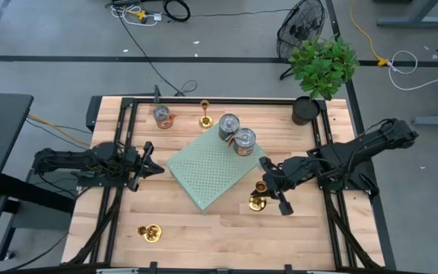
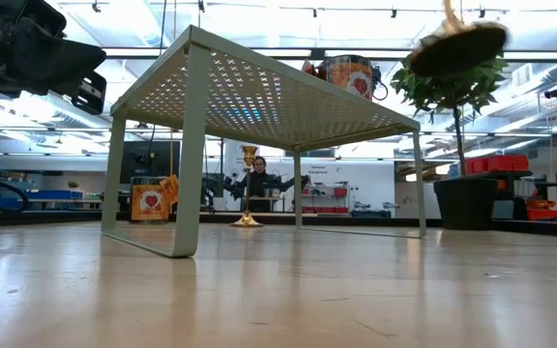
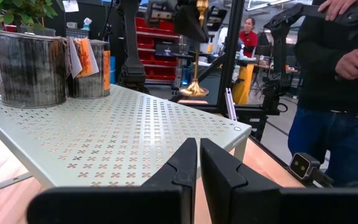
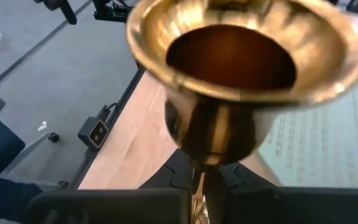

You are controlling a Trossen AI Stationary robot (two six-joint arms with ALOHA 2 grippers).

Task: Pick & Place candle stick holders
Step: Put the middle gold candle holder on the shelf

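Note:
My right gripper [image 1: 267,185] is shut on one gold candle stick holder [image 1: 259,199], held in the air just right of the green perforated shelf [image 1: 211,171]. Its cup fills the right wrist view [image 4: 235,56]. A second holder [image 1: 204,118] stands on its base near the far edge, and shows under the shelf in the low view [image 2: 248,188]. A third [image 1: 150,232] stands on the table at the near left. My left gripper [image 1: 154,169] is shut and empty at the shelf's left side [image 3: 199,165]. My right gripper pinches the holder's thin stem just below the cup [image 4: 199,177] between its two fingers. It comes from the table's right, slanting down. The holder hangs roughly upright, a little tilted, with its round base [image 2: 457,43] lifted clear of the table.
Two silver cans [image 1: 229,125] [image 1: 244,141] stand on the shelf's far corner. A third can [image 1: 162,116] stands on the table at the far left. A potted plant [image 1: 306,110] stands at the far right. A person [image 3: 334,81] stands beyond the table.

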